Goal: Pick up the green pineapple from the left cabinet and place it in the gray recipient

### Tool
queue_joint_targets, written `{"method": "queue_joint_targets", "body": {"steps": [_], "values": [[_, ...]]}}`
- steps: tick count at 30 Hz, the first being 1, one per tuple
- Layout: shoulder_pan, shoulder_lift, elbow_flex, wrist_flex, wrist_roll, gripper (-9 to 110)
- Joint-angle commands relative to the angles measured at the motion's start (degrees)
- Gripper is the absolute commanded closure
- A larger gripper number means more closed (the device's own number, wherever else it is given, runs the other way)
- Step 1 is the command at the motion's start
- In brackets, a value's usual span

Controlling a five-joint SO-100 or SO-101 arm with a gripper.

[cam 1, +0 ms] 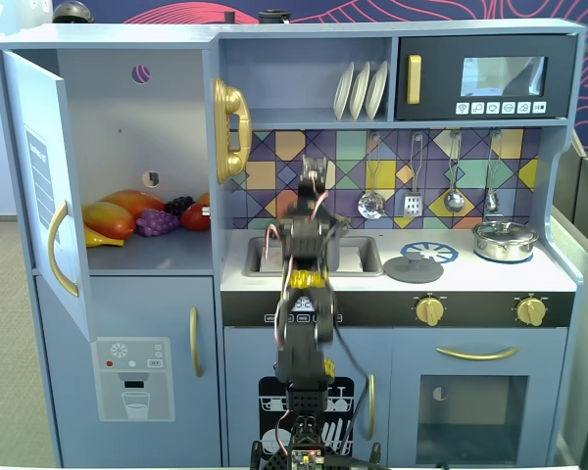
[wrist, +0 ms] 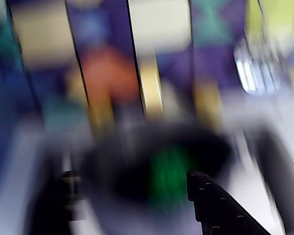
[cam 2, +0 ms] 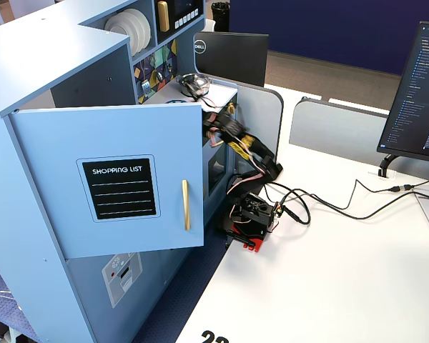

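The wrist view is badly blurred by motion. The green pineapple (wrist: 167, 177) shows as a green smear inside a dark round recipient (wrist: 115, 161), close to the right finger (wrist: 208, 198). My gripper (wrist: 132, 177) stands with its jaws wide apart and nothing between them. In a fixed view my gripper (cam 1: 312, 186) is raised over the sink (cam 1: 365, 257), and the arm hides the recipient and the pineapple. The left cabinet (cam 1: 127, 108) stands open with its door (cam 1: 39, 176) swung out.
Orange and red fruit and purple grapes (cam 1: 157, 222) lie on the cabinet shelf. A flat gray lid (cam 1: 413, 268) and a shiny silver pot (cam 1: 505, 240) sit on the counter right of the sink. Utensils hang on the tiled wall. The open door (cam 2: 114, 186) hides the cabinet in a fixed view.
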Motion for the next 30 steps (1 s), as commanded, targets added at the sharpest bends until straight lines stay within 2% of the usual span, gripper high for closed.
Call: {"method": "queue_joint_targets", "body": {"steps": [1, 7, 13, 18, 21, 26, 30], "values": [[0.44, 16.35, 7.91, 17.14, -0.26, 101], [-0.09, 23.03, 30.41, 21.27, 2.11, 101], [-3.96, 26.28, 53.79, 13.54, 5.19, 101], [-4.83, 27.6, 64.34, 12.39, 5.1, 101], [-5.54, 27.07, 64.42, 18.63, 10.02, 101], [-4.66, 32.26, 64.42, 37.09, 4.83, 98], [-2.81, 36.04, 64.42, 39.9, 3.52, 96]]}}
